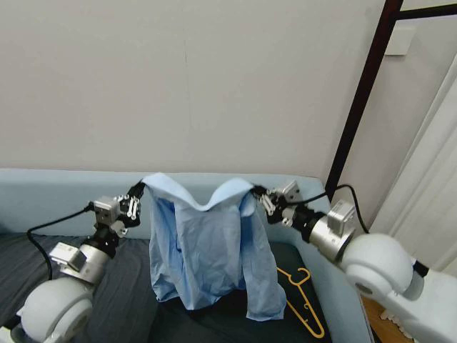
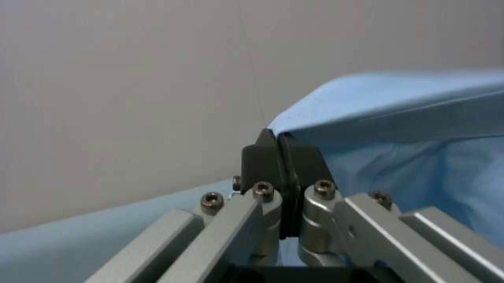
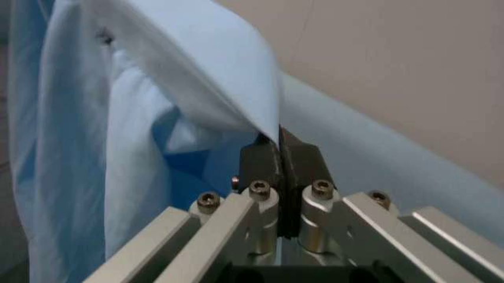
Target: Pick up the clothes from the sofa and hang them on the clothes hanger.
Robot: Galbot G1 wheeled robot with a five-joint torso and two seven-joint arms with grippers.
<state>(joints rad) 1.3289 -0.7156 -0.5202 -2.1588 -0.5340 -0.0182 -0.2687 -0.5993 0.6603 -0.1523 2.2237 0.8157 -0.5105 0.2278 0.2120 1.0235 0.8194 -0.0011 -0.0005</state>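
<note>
Seemingly collar-up, shirt [image 1: 207,250] hangs vertically from left gripper [image 1: 137,191], right gripper [image 1: 258,194].

The light blue shirt [image 1: 207,250] hangs spread above the sofa [image 1: 43,189], held up by both shoulders; a yellow hanger [image 1: 296,312] lies on the seat beside it.
</note>
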